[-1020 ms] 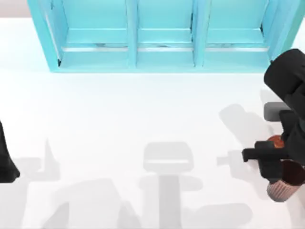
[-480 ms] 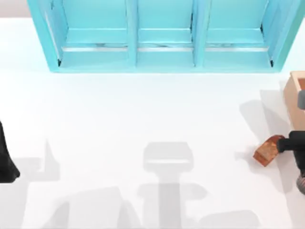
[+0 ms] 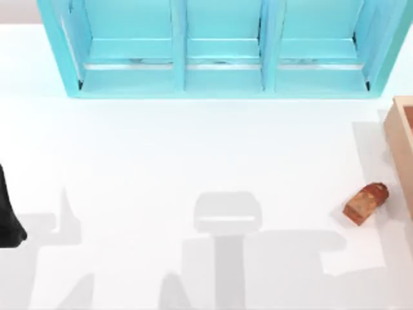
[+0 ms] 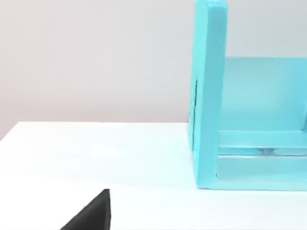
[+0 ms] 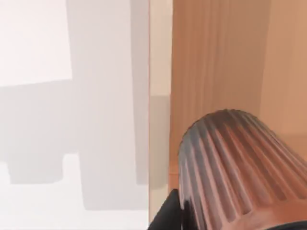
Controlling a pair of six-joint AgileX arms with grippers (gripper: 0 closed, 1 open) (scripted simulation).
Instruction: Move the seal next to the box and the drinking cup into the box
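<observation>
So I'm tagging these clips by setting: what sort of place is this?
Probably a rendered tabletop test scene, not a real room: a plain white table, a turquoise shelf unit at its back, a tan wooden box at the right edge.

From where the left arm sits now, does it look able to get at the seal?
Probably not easily. The left arm is parked at the table's left edge, while the seal lies far across at the right, beside the box. Nothing stands between them; the span itself is the obstacle.
</observation>
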